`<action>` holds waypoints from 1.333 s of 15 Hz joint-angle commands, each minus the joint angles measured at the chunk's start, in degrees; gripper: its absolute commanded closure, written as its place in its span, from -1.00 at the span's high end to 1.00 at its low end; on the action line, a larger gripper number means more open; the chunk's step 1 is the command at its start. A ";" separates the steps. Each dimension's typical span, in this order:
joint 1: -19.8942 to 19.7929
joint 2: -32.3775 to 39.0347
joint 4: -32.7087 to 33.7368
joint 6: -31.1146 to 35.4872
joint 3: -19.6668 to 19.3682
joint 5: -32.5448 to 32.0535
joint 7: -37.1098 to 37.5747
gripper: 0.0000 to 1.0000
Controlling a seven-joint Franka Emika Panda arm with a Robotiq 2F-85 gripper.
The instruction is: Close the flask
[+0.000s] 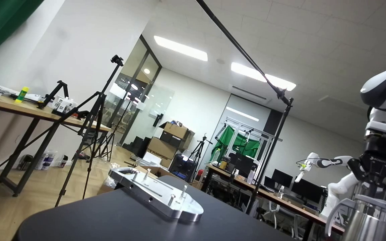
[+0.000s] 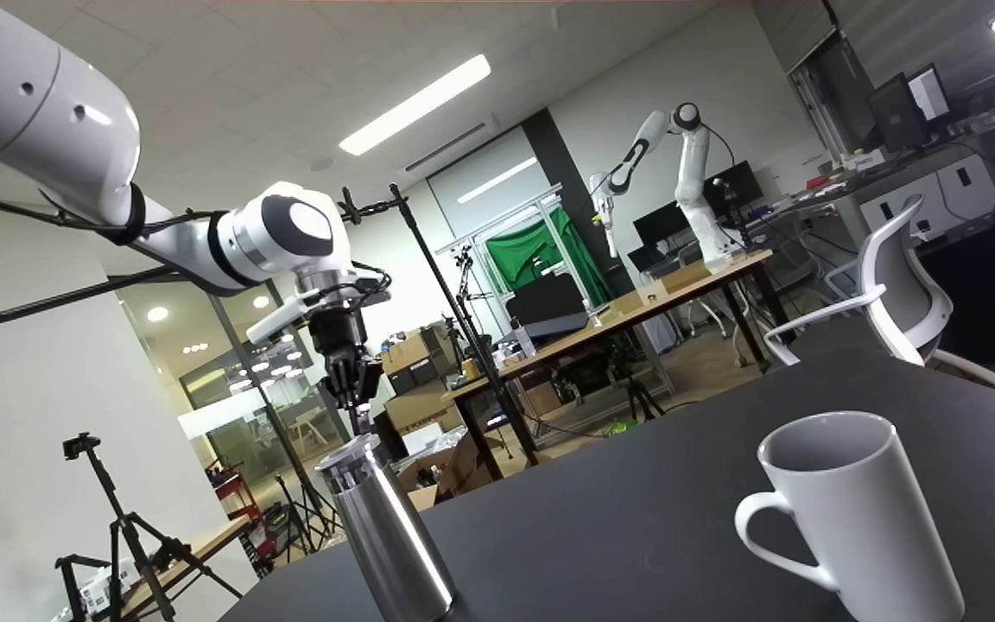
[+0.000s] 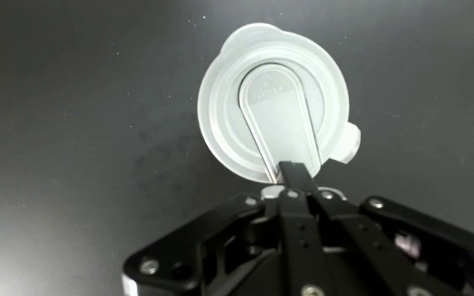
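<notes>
Pressing off-centre, the closed black end effector (image 3: 298,176) could tip the shiny silver-grey cylindrical metal flask (image 2: 389,527)

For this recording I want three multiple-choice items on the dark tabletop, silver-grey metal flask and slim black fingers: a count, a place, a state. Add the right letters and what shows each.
1. How many glossy white tapered mugs show on the dark tabletop?
A. three
B. one
C. two

2. Where are the slim black fingers?
A. inside the mug
B. under the tabletop
C. at the round whitish lid of the silver-grey metal flask

3. How do the fingers stand?
A. close together
B. spread wide apart
C. around the mug

1 B: an exterior view shows one alone.
2 C: in the wrist view their tips overlap the lid's edge.
3 A: in the wrist view they lie side by side.
</notes>
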 commanded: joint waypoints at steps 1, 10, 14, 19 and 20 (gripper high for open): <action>0.10 4.64 2.44 -3.14 -0.68 0.01 2.03 -1.00; 1.93 4.77 3.51 -5.30 -1.28 -3.12 3.48 -1.00; 1.39 2.49 4.30 -4.56 -0.65 -2.06 1.49 -0.98; 1.42 2.50 4.31 -4.69 -0.67 -2.17 1.57 -0.98; 1.42 2.50 4.31 -4.70 -0.67 -2.17 1.58 -0.98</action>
